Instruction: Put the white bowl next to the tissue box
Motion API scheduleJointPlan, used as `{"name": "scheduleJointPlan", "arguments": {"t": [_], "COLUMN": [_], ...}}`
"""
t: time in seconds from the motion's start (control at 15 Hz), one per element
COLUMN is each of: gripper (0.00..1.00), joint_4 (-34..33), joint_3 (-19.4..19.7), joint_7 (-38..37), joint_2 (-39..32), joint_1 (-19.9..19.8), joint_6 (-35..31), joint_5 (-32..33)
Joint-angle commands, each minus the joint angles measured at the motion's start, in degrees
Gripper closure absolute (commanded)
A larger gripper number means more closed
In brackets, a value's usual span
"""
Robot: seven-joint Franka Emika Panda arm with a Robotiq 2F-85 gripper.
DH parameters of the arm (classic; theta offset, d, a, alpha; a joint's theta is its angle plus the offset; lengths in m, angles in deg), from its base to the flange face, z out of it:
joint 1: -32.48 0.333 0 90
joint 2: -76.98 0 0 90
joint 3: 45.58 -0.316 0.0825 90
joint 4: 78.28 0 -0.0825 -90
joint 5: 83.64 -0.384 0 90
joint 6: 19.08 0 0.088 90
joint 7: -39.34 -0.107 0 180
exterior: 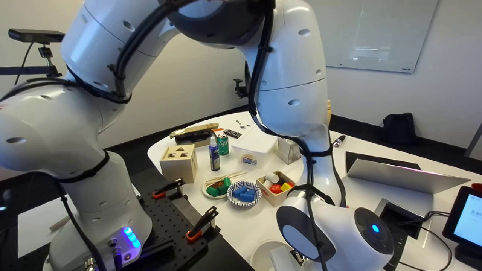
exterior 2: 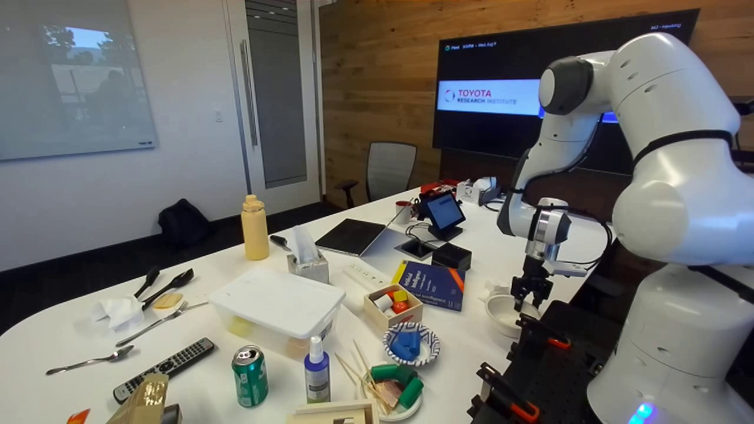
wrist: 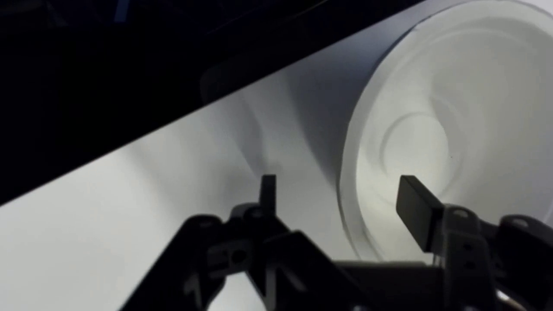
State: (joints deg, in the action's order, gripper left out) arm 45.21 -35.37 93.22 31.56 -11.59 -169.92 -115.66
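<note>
Lined up imo: the hand [wrist: 340, 201] is spread wide, empty, and from the wrist the white bowl [wrist: 412, 142] has its rim between the jaws.

This is an office meeting room: taken from the centre of an exterior view, a broad wall screen [exterior 2: 489, 138] at two o'clock reads "Toyota Research Institute", a whiteboard [exterior 2: 76, 100] hangs at ten and a glass-panelled door [exterior 2: 275, 106] stands at eleven. A grey-backed chair [exterior 2: 390, 171] is at twelve, beyond a long white table [exterior 2: 453, 383] carrying an open laptop [exterior 2: 347, 234] at eight and a small tabletop display [exterior 2: 446, 211] at three.
</note>
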Motion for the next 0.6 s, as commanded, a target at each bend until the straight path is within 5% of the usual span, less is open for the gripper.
{"name": "scheduleJointPlan", "arguments": {"t": [0.0, 0.33, 0.53], "gripper": [0.6, 0.97, 1.0], "joint_4": [-0.98, -0.61, 0.11], "joint_3": [-2.83, -3.76, -4.79], "joint_7": [-4.05, -9.27, -11.34], "joint_2": [-0.27, 1.69, 5.0], "joint_1": [-2.98, -4.09, -5.06], "joint_6": [-2.5, -2.2, -1.14], "joint_5": [4.23, 10.63, 12.46]}}
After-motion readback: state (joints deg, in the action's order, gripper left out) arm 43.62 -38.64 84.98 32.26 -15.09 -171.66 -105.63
